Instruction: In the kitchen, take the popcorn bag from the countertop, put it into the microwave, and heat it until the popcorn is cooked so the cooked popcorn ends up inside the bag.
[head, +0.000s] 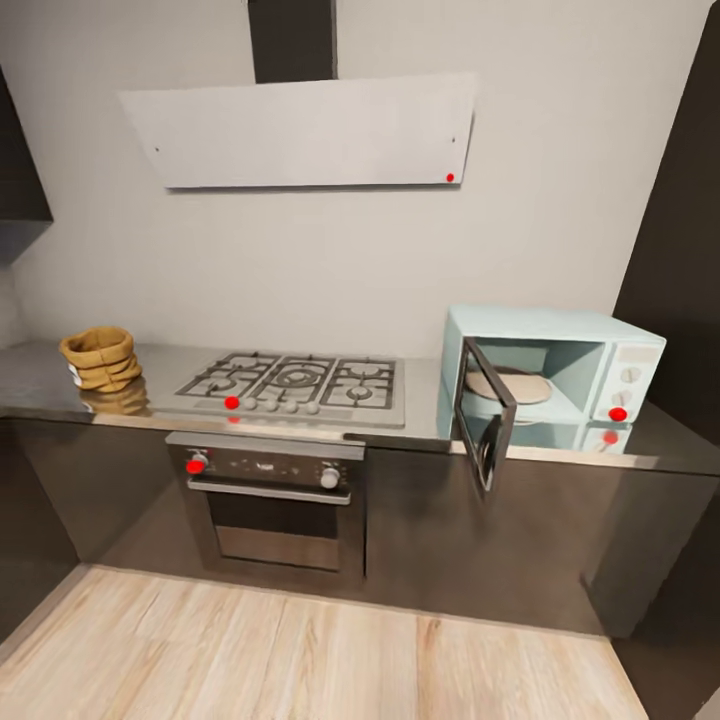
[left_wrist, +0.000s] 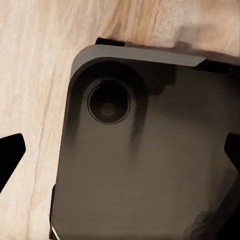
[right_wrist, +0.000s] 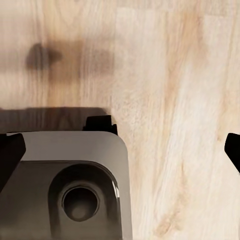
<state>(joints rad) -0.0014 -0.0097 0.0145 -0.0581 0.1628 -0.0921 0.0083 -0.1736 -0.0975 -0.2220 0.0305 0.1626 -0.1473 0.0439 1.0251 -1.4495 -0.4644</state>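
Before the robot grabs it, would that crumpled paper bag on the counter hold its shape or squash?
The popcorn bag would probably squash somewhat: its sides look like creased paper. It sits squat and wide on the countertop, so a nudge would more likely slide it than tip it. It is probably light for its size.

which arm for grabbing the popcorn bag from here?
Left, probably. The popcorn bag sits at the countertop's far left end, on the left arm's side; the microwave, door open, is at the right. Both claws hang wide open over the floor, neither near the bag.
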